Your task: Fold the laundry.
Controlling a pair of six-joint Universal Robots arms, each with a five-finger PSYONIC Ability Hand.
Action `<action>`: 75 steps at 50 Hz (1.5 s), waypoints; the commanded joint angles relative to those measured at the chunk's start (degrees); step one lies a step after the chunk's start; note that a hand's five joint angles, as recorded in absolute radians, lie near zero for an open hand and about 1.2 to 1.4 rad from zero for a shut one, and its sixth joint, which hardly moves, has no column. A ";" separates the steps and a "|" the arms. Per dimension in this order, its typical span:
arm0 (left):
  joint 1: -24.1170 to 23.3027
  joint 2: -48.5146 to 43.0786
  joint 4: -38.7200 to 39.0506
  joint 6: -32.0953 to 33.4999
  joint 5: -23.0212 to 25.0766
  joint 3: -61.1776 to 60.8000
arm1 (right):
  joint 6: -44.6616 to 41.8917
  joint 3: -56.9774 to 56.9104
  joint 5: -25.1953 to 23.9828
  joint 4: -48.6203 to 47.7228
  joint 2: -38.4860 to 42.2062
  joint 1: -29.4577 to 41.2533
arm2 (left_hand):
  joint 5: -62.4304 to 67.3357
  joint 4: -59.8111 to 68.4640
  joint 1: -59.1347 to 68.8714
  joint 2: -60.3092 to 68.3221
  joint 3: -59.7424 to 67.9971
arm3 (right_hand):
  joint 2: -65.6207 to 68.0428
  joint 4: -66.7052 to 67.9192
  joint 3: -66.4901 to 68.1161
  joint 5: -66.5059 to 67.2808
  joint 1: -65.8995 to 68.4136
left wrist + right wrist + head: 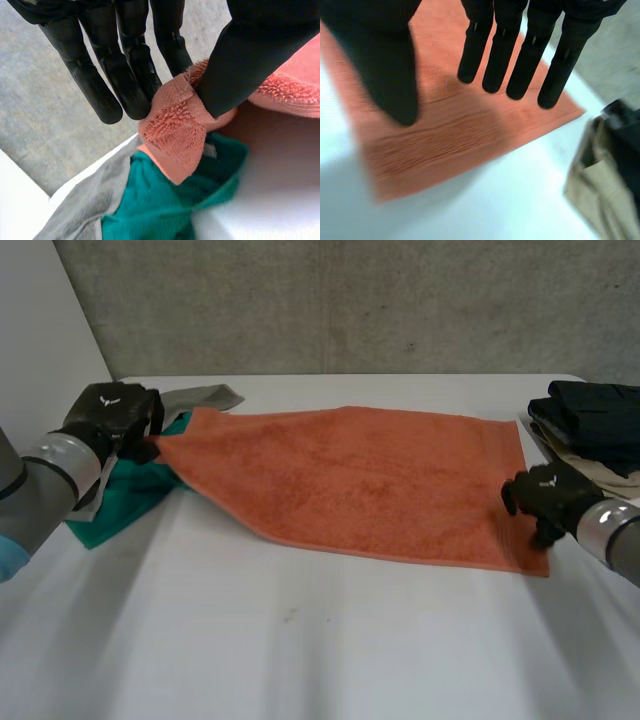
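An orange towel [360, 480] lies spread across the middle of the white table [300, 660]. My left hand [112, 415] is at its near left corner. In the left wrist view that corner of the orange towel [175, 125] is pinched between the thumb [245, 65] and the straight fingers [125, 75]. My right hand [540, 495] hovers over the towel's near right corner. In the right wrist view its fingers [520, 55] are straight and spread above the orange towel [450, 130], holding nothing.
A green cloth [125, 500] and a grey cloth [205, 397] lie under and behind the left hand. A stack of dark and beige folded clothes [590, 425] sits at the table's right edge, close to the right hand. A grey wall stands behind the table.
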 commanded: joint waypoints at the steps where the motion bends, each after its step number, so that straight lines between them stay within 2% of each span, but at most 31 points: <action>1: 0.61 0.13 -2.11 2.68 0.60 0.47 | 6.23 3.13 -2.35 3.30 -0.14 0.03 | 13.77 11.33 13.70 11.37 11.32 | -0.56 -1.27 -1.04 -0.70 -0.60; 9: -0.79 -1.01 -2.46 1.27 0.08 2.94 | 14.42 4.72 -1.57 -7.42 2.85 1.96 | 13.77 11.33 13.70 11.37 11.32 | -0.56 -1.27 -1.04 -0.70 -0.60; 20: -0.71 -2.24 -2.37 0.22 -0.45 3.73 | 13.01 1.47 2.21 -10.24 7.59 4.69 | 13.77 11.33 13.70 11.37 11.32 | 0.45 -0.27 -0.04 0.31 0.40; 38: -0.35 -2.59 -2.11 0.22 -0.37 3.82 | 11.87 -2.66 4.32 -14.64 10.23 4.78 | 13.77 11.33 13.70 11.37 11.32 | 11.72 11.00 11.23 11.57 11.67; 41: -0.35 -2.77 -2.20 0.30 -0.45 3.82 | 11.87 -3.37 4.50 -14.72 10.41 4.69 | 13.77 11.33 13.70 11.37 11.32 | 17.59 16.88 17.10 17.45 17.55; 43: -0.35 -2.77 -2.46 0.48 -0.45 3.82 | 11.87 -3.55 4.50 -14.72 10.06 4.69 | 13.77 11.33 13.70 11.37 11.32 | 36.36 35.64 35.87 36.21 36.31; 44: -0.35 -2.77 -2.46 0.57 -0.45 3.82 | 11.87 -3.55 4.50 -14.72 9.97 4.60 | 13.77 11.33 13.70 11.37 11.32 | 40.30 39.59 39.81 40.16 40.26; 47: -0.53 -2.42 -3.25 0.65 -0.54 3.47 | 11.17 -3.20 4.68 -14.02 9.01 4.69 | 13.77 11.33 13.70 11.37 11.32 | 40.34 39.63 39.85 40.20 40.30; 51: -0.53 -1.89 -6.67 2.93 -1.24 2.24 | 8.63 -1.26 4.68 -11.92 4.27 4.61 | 13.77 11.33 13.70 11.37 11.32 | 40.34 39.63 39.85 40.20 40.30; 54: -0.35 0.65 -12.37 7.85 -2.65 -0.04 | 3.27 0.76 4.85 -5.96 -1.88 3.55 | 13.77 11.33 13.70 11.37 11.32 | 40.34 39.63 39.85 40.20 40.30; 57: -0.27 3.47 -20.46 15.31 -4.75 -3.12 | -6.47 3.30 4.59 5.28 -6.63 1.18 | 13.77 11.33 13.70 11.37 11.32 | 40.34 39.63 39.85 40.20 40.30; 59: -0.09 5.31 -29.92 23.21 -6.95 -6.36 | -20.14 6.54 4.85 18.35 -9.62 -2.85 | 13.77 11.33 13.70 11.37 11.32 | 40.34 39.63 39.85 40.20 40.30; 62: 0.00 6.28 -37.14 28.49 -6.44 -8.92 | -33.08 9.28 4.42 27.34 -11.20 -6.28 | 13.77 11.33 13.70 11.37 11.32 | 40.34 39.63 39.85 40.20 40.30; 63: -0.18 6.46 -38.22 29.04 -5.82 -9.36 | -35.39 9.55 4.33 27.64 -11.38 -6.56 | 13.77 11.33 13.70 11.37 11.32 | 40.34 39.63 39.85 40.20 40.30; 68: -1.41 6.55 -38.59 29.13 -3.18 -9.19 | -33.58 8.41 4.68 23.52 -10.34 -6.21 | 13.77 11.33 13.70 11.37 11.32 | 40.34 39.63 39.85 40.20 40.30; 75: -2.11 1.90 -31.74 25.62 -5.37 -0.24 | -23.21 0.16 4.85 15.43 -3.93 -3.49 | 13.77 11.33 13.70 11.37 11.32 | 40.34 39.63 39.85 40.20 40.30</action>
